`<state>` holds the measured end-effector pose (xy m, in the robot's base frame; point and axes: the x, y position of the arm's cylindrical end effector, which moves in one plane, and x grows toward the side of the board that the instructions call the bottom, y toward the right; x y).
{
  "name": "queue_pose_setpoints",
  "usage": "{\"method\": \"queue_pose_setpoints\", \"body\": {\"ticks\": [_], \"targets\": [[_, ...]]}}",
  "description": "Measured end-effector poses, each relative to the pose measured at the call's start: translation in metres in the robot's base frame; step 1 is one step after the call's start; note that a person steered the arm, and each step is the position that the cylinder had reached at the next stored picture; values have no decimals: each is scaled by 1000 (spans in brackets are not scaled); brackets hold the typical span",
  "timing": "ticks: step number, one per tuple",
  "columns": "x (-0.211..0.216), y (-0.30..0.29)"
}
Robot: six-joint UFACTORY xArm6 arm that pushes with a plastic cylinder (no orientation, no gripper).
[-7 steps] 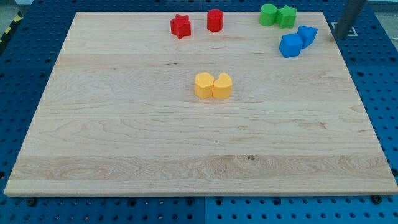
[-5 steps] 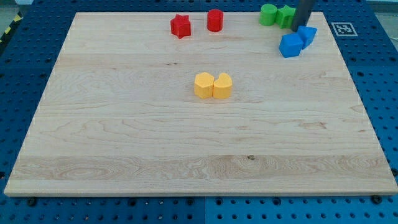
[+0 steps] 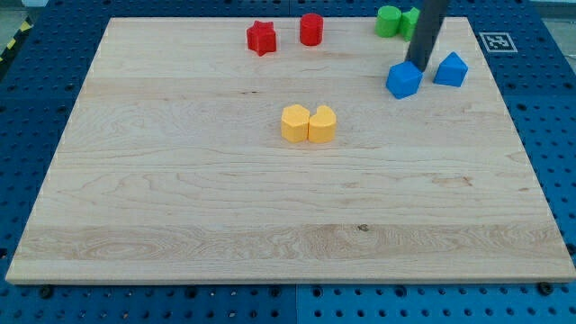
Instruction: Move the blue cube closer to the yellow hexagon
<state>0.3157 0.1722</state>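
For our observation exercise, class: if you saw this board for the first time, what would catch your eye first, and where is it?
The dark rod comes down from the view's top right, my tip at the upper right edge of the blue cube, with another blue block apart to its right. Near the board's middle, the yellow hexagon sits touching a second yellow block.

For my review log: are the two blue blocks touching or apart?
Apart: my tip stands between the blue cube and the other blue block.

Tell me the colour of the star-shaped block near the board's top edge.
Red. The star shows clearly in the camera view, left of the red cylinder.
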Motion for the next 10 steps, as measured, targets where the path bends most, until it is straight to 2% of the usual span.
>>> {"method": "queue_pose_setpoints", "body": {"ticks": [2,3,7,9,10], "targets": [[44,19],[46,-12],[38,-118],[-5,-133],[-2,-158]]}}
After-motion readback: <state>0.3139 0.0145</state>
